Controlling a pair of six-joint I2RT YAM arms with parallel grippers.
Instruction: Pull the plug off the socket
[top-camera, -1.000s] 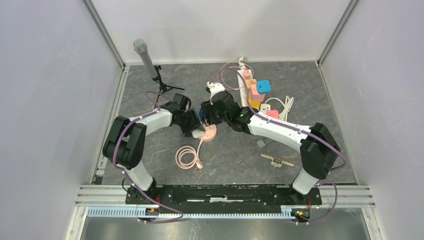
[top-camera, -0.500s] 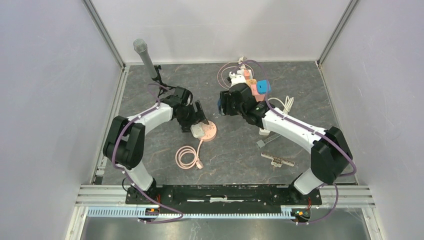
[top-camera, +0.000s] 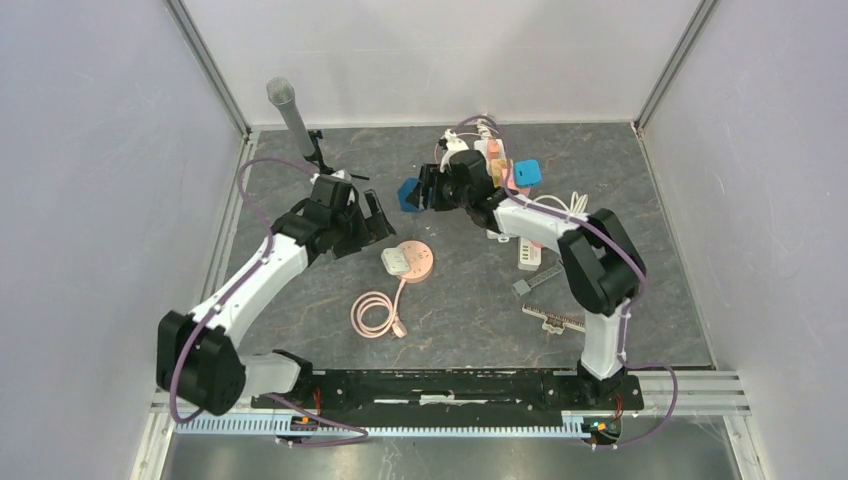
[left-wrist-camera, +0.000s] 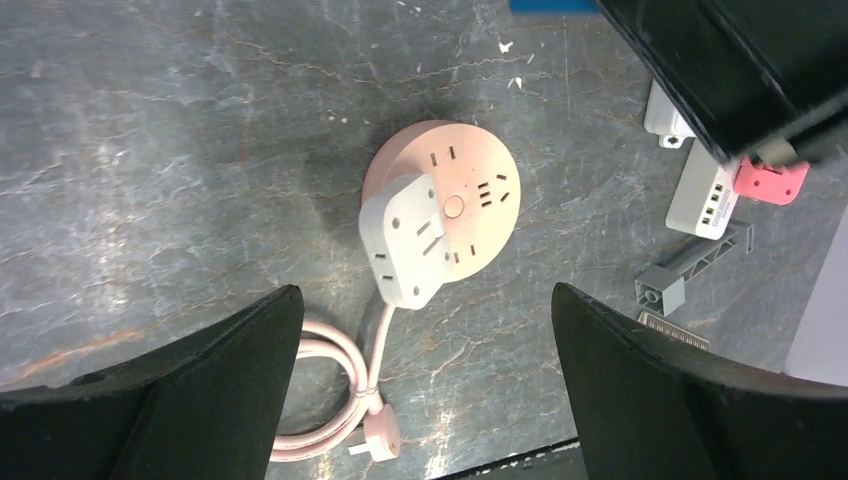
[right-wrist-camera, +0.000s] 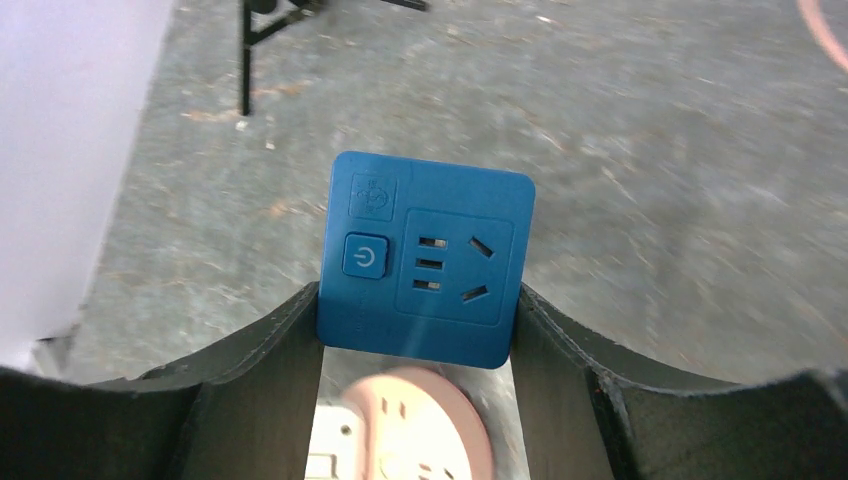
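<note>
The right gripper grips a blue square plug-in adapter by its two side edges. Its face, with a power button and pin slots, is turned toward the wrist camera. The adapter is off and apart from the round pink socket hub, which lies flat on the grey marbled tabletop. A white square adapter is plugged into the hub's left edge and overhangs the rim. The hub's pink cord lies coiled beside it on the table. The left gripper hangs above the hub with its jaws spread wide, grasping nothing. At the back of the table are a white power strip crowded with coloured plugs and a grey microphone on a black stand.
</note>
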